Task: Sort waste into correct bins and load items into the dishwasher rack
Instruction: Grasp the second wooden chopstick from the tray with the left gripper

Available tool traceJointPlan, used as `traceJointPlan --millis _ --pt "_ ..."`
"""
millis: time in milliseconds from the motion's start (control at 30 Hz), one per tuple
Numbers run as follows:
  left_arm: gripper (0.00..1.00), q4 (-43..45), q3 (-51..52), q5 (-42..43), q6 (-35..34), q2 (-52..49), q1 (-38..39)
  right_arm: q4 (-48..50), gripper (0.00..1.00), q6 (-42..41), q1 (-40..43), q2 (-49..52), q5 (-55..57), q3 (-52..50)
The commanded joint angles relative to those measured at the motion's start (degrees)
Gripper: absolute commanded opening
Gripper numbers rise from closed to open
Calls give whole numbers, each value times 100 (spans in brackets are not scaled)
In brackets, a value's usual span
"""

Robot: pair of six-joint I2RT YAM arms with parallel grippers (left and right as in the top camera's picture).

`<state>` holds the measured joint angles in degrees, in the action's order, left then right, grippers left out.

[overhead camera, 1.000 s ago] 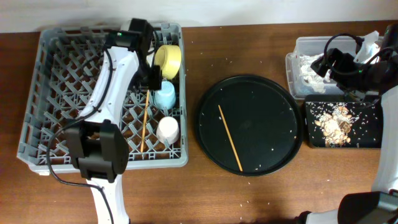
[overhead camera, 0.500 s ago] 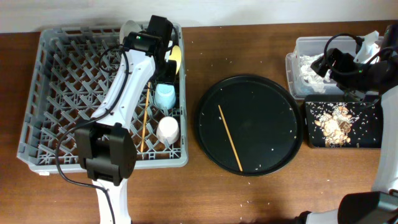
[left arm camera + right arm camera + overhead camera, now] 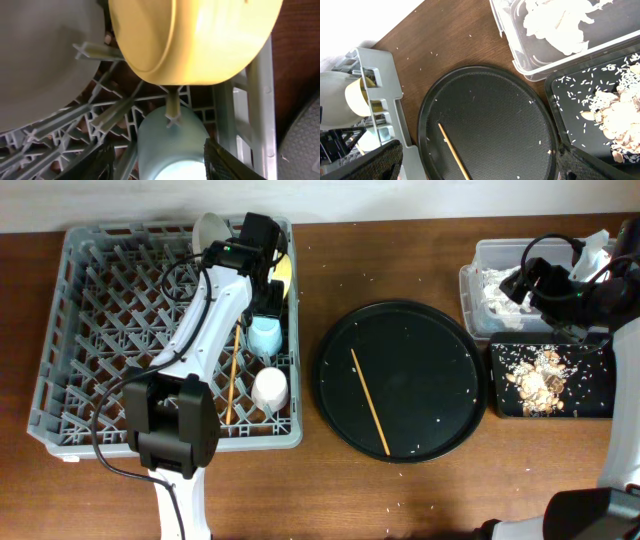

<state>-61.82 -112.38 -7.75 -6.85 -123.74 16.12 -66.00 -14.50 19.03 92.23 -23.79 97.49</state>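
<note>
The large square grey plastic dishwasher rack (image 3: 90,320) fills the left of the table, and the left arm reaches into its far right corner. Beside the rack sits the large round black tray (image 3: 430,345). Farther right are the clear plastic rectangular tub (image 3: 478,252) holding crumpled white paper napkins (image 3: 492,288) and the shallow black rectangular tray (image 3: 600,408) holding crumbly beige food scraps (image 3: 540,375).

In the rack, the white round plate (image 3: 208,230) and yellow bowl (image 3: 200,40) stand on edge side by side. The light blue cup (image 3: 265,335) and white cup (image 3: 270,388) sit along the right wall, and one thin wooden chopstick (image 3: 232,370) lies on the lattice.

The left gripper (image 3: 160,167) hangs over the blue cup, jaws spread, gripping nothing. The right gripper (image 3: 485,164), near the tub, is likewise spread and empty.

The loose chopstick (image 3: 369,400) lies on the round tray, well apart from both grippers, its long axis running far-left to near-right. Its far end points toward the rack, so the left arm looks the nearer.
</note>
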Motion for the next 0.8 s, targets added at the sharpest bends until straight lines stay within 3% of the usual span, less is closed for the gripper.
traceJointPlan --millis 0,333,500,533,600,767 --pt "56 -81 59 -264 92 76 -26 -2 99 72 -31 20 50 -9" --pt "56 -249 -109 -511 37 461 -24 -4 98 70 -31 22 50 -9" --pt "56 -140 -111 743 4 726 190 -4 98 70 -31 22 50 -9" --pt "53 -129 -109 1143 -437 726 393 -4 98 72 -31 20 50 -9" --pt "53 -118 -109 1139 -1207 723 835 -4 98 70 -31 20 50 -9" --pt "50 118 -103 776 -2249 142 1958 -4 98 70 -31 20 50 -9"
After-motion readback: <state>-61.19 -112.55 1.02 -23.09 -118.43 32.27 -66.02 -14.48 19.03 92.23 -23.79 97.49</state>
